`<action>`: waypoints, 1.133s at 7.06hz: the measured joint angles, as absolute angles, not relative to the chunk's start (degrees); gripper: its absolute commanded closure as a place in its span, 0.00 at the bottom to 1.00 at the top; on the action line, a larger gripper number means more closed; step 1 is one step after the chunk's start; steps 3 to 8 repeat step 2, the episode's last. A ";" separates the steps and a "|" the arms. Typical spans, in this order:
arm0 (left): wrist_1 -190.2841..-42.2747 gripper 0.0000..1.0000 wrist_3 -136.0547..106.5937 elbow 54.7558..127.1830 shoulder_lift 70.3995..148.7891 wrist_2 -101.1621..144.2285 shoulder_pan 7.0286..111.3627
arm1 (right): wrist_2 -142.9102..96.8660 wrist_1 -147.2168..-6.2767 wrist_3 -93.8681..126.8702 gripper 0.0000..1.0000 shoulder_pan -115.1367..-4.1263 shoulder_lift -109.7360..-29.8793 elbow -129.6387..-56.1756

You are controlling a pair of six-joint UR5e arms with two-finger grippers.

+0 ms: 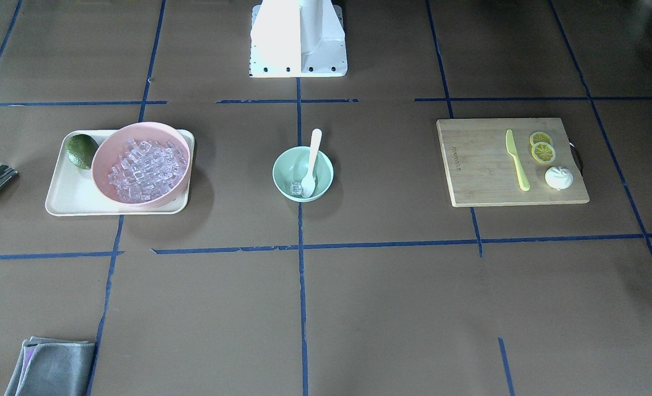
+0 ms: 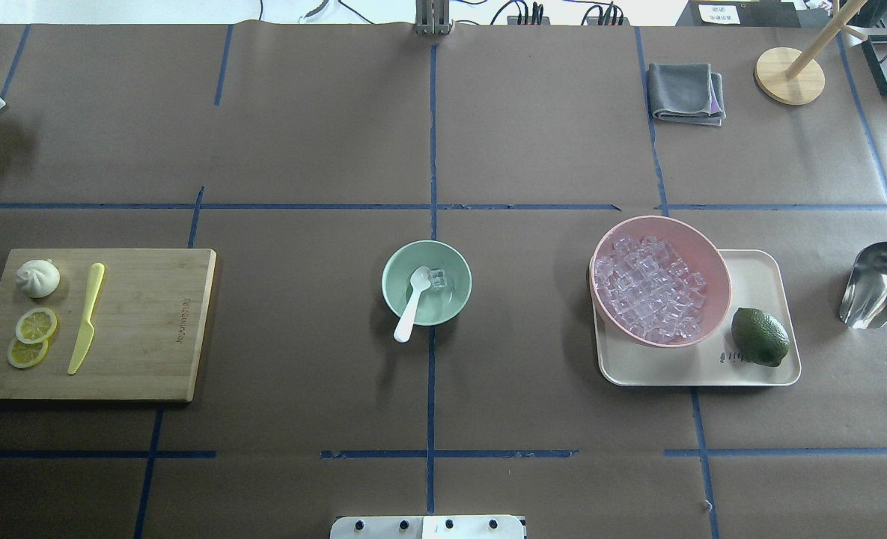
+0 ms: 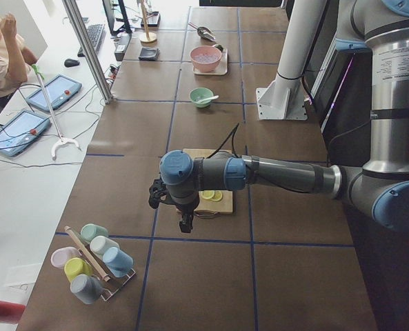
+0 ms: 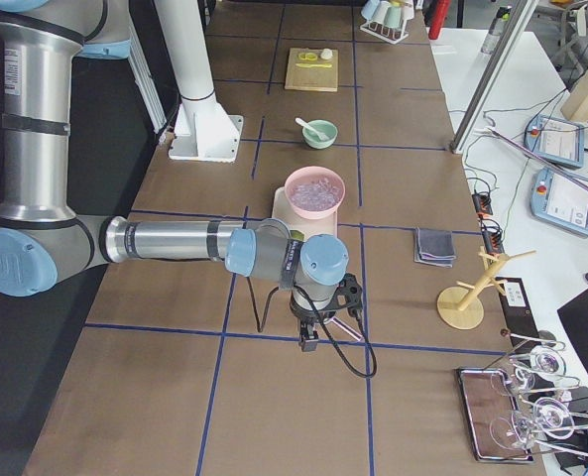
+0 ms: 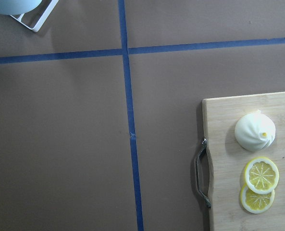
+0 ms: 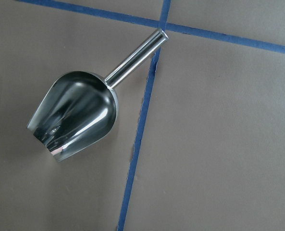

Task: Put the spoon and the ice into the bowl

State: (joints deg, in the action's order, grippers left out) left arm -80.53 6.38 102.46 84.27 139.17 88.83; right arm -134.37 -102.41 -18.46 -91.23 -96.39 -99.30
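The mint-green bowl [image 1: 277, 175] [image 2: 389, 290] stands at the table's middle. The white spoon [image 1: 312, 157] [image 2: 412, 303] lies in it, scoop inside and handle over the rim on the robot's side. A few clear ice cubes [image 1: 296, 188] [image 2: 438, 279] lie in the bowl beside the scoop. Many more ice cubes fill the pink bowl [image 2: 705, 258]. My left gripper [image 3: 185, 222] hangs over the table near the cutting board's end. My right gripper [image 4: 308, 337] hangs over the table's other end. I cannot tell whether either is open or shut.
A cutting board [image 2: 151, 329] holds a yellow knife [image 2: 86, 318], lemon slices and a white bun. The pink bowl and a green fruit [image 2: 760, 337] sit on a cream tray [image 2: 757, 273]. A metal scoop [image 2: 879, 288] [image 6: 77, 113], a grey cloth [image 2: 685, 91] and a cup rack [image 3: 94, 262] are around.
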 measured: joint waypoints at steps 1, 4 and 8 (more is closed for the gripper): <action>-80.55 0.00 6.40 102.41 83.91 139.03 88.77 | -134.56 -102.45 -18.43 0.00 -91.24 -96.41 -99.03; -80.76 0.00 6.41 101.75 83.78 138.90 88.69 | -134.69 -102.45 -18.46 0.00 -91.36 -96.45 -99.04; -80.76 0.00 6.41 101.75 83.78 138.90 88.69 | -134.69 -102.45 -18.46 0.00 -91.36 -96.45 -99.04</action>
